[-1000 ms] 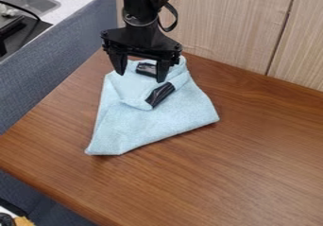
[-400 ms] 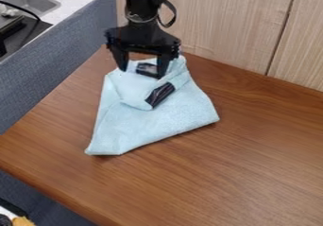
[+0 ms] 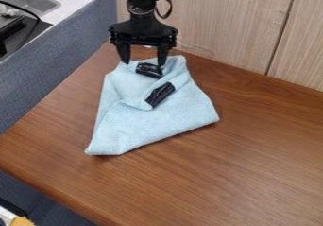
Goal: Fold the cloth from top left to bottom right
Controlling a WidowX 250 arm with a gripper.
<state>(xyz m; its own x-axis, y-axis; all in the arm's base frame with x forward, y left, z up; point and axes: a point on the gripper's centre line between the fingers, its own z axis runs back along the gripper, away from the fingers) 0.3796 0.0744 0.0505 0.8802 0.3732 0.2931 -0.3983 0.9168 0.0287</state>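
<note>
The black gripper [image 3: 144, 62] hangs over the top end of the light blue cloth [image 3: 151, 123], its two fingers wide apart with nothing held. The cloth lies partly folded on the wooden table, with a narrow corner at lower left and a wider corner at right. A folded-over flap lies on its upper part. Two black patches show on the cloth, one just below the fingers and one nearer the middle. Whether the fingertips touch the cloth I cannot tell.
The brown wooden table [image 3: 252, 159] extends right and toward the front. A light wood panel wall [image 3: 221, 26] rises behind it. A blue-grey partition [image 3: 56, 64] runs along the left, with a sink [image 3: 31, 0] beyond.
The gripper has moved slightly down and back, toward the wall. Its fingers stay apart, and the cloth has not visibly moved.
</note>
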